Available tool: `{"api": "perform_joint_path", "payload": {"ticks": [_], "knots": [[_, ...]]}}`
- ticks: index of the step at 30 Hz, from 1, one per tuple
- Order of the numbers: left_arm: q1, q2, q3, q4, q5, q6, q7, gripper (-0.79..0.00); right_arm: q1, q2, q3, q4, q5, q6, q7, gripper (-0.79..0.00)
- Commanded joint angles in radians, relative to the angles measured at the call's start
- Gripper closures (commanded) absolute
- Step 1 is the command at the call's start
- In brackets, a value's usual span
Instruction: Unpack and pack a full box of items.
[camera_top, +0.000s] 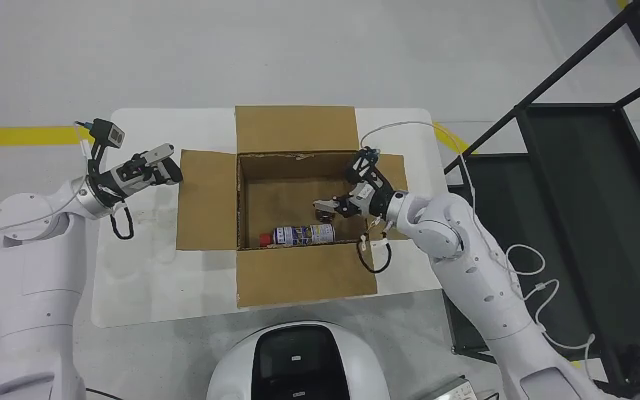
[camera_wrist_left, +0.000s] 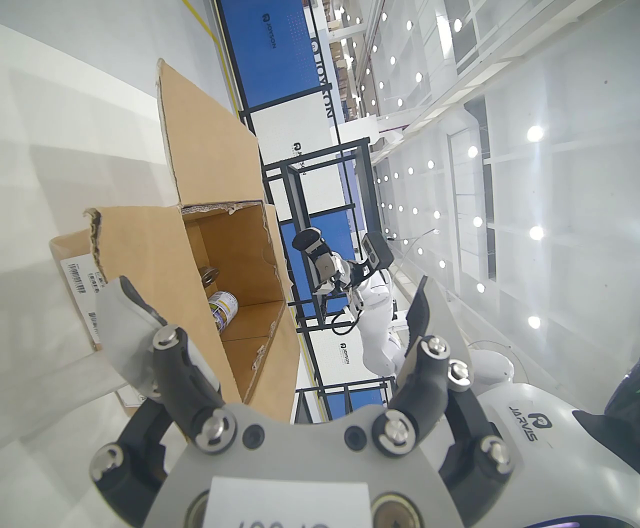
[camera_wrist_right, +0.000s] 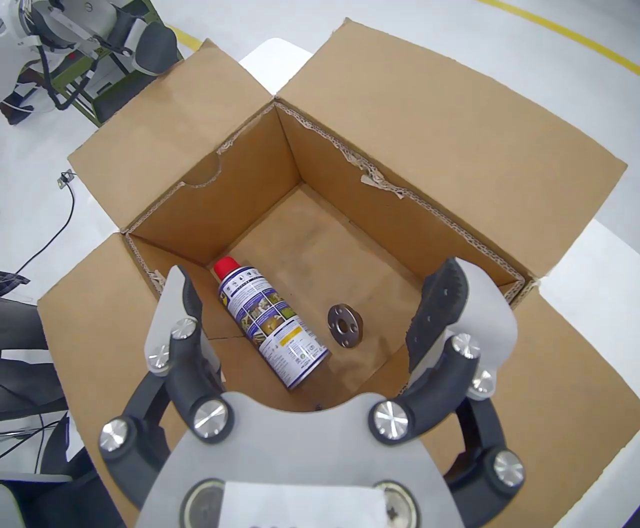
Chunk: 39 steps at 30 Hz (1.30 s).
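Observation:
An open cardboard box (camera_top: 210, 200) (camera_wrist_right: 440, 140) (camera_wrist_left: 210, 165) stands mid-table with all flaps spread. On its floor lies a spray can (camera_top: 300, 235) (camera_wrist_right: 272, 327) (camera_wrist_left: 223, 306) with a red cap, and beside it a small round metal flange (camera_top: 324, 209) (camera_wrist_right: 344, 326) (camera_wrist_left: 209, 275). My right gripper (camera_top: 350, 200) (camera_wrist_right: 315, 300) hangs open above the box's right side, over the can and flange, holding nothing. My left gripper (camera_top: 168, 168) (camera_wrist_left: 270, 310) is open and empty, outside the box by its left flap.
The white table (camera_top: 140, 290) carries the box. A dark metal rack (camera_top: 570, 170) stands off the table's right side. A yellow floor line (camera_top: 35, 135) runs to the left. Bare table lies left of the box.

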Motion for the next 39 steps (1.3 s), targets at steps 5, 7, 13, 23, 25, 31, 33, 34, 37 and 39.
{"api": "perform_joint_path", "payload": {"ticks": [5,7,13,23,25,31,33,34,37,39], "knots": [[0.000,0.000,0.000,0.000,0.000,0.000,0.000,-0.785,0.000,0.000,0.000,0.000,0.000,-0.001,-0.001,-0.785],[0.000,0.000,0.000,0.000,0.000,0.000,0.000,-0.785,0.000,0.000,0.000,0.000,0.000,-0.001,-0.001,-0.785],[0.000,0.000,0.000,0.000,0.000,0.000,0.000,-0.785,0.018,-0.004,-0.021,0.040,0.021,0.033,0.028,-0.785],[0.000,0.000,0.000,0.000,0.000,0.000,0.000,-0.785,0.337,-0.054,-0.263,0.291,0.101,-0.023,0.345,-0.785],[0.000,0.000,0.000,0.000,0.000,0.000,0.000,-0.785,0.383,-0.067,-0.301,0.362,0.135,-0.048,0.369,-0.785],[0.000,0.000,0.000,0.000,0.000,0.000,0.000,-0.785,0.480,-0.100,-0.392,0.531,0.160,-0.088,0.374,-0.785],[0.000,0.000,0.000,0.000,0.000,0.000,0.000,-0.785,0.498,-0.107,-0.403,0.559,0.150,-0.093,0.336,-0.785],[0.000,0.000,0.000,0.000,0.000,0.000,0.000,-0.785,0.498,-0.107,-0.403,0.559,0.150,-0.093,0.336,-0.785],[0.000,0.000,0.000,0.000,0.000,0.000,0.000,-0.785,0.498,-0.107,-0.403,0.559,0.150,-0.093,0.336,-0.785],[0.000,0.000,0.000,0.000,0.000,0.000,0.000,-0.785,0.498,-0.107,-0.403,0.559,0.150,-0.093,0.336,-0.785]]}}
